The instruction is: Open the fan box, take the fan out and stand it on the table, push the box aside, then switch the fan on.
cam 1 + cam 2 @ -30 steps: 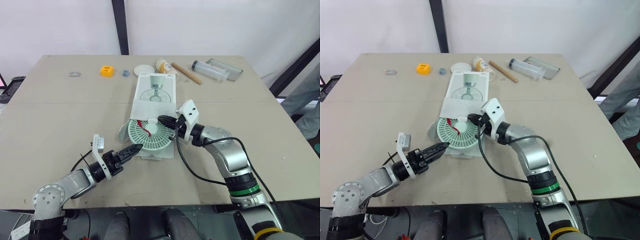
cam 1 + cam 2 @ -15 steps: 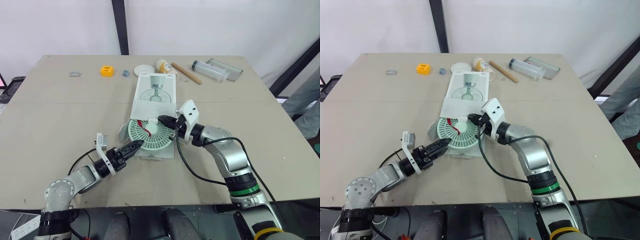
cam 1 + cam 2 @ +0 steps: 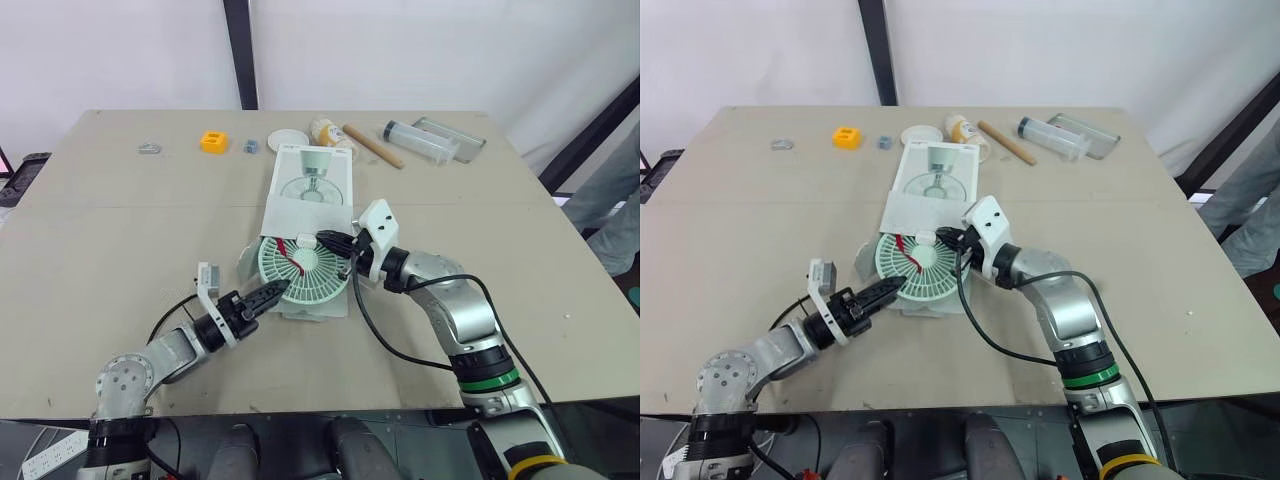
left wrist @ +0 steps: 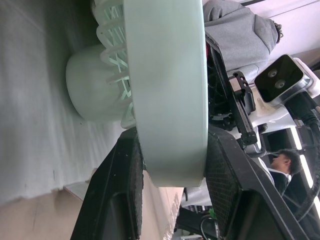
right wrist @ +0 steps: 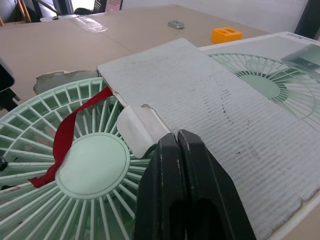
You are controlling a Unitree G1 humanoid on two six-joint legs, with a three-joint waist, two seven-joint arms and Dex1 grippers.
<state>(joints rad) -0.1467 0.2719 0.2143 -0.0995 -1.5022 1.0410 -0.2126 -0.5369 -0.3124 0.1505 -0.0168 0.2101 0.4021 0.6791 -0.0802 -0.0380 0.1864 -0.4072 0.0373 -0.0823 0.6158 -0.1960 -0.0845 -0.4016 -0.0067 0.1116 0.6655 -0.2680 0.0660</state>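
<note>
1. Beige counter (image 3: pixel 120 230) holds small clutter (image 3: pixel 400 140) along its far edge (none of it in play), and the fan box (image 3: pixel 312 185) lies flat mid-counter.
2. Left tool (image 3: pixel 272 291) clamps the fan (image 3: pixel 322 282) by its near-left rim, one finger on each side.
3. The fan lies face-up, half out of the box, tucked under the flap (image 5: pixel 200 85).
4. Right tool (image 3: pixel 328 240) has its fingers pressed together, tips at the flap's edge.
5. Extraction seems underway; next, I judge, the fan must slide clear of the flap and then be tipped upright.
</note>
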